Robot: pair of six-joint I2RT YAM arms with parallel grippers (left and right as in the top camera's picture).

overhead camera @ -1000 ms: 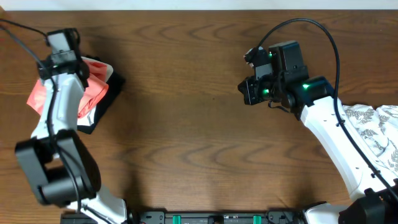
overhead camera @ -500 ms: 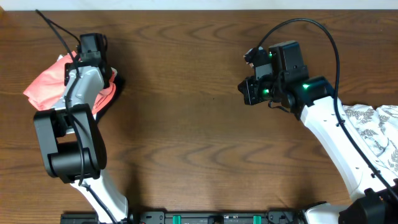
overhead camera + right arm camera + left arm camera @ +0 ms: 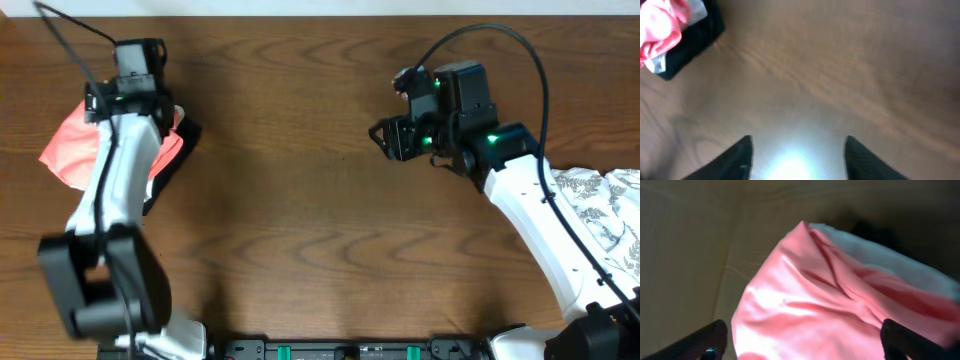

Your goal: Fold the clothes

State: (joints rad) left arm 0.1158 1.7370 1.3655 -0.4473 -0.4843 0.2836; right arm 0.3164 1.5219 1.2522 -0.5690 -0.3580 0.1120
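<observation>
The left arm (image 3: 112,185) hides part of the pink garment (image 3: 65,150); leaf-print cloth (image 3: 606,215) is cropped.

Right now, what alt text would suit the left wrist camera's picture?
A crumpled salmon-pink garment fills about a third of the frame, lying on a brown table, with a white cloth showing along its upper right edge. The left gripper hangs open, its two dark fingertips wide apart in the bottom corners, holding nothing.
</observation>
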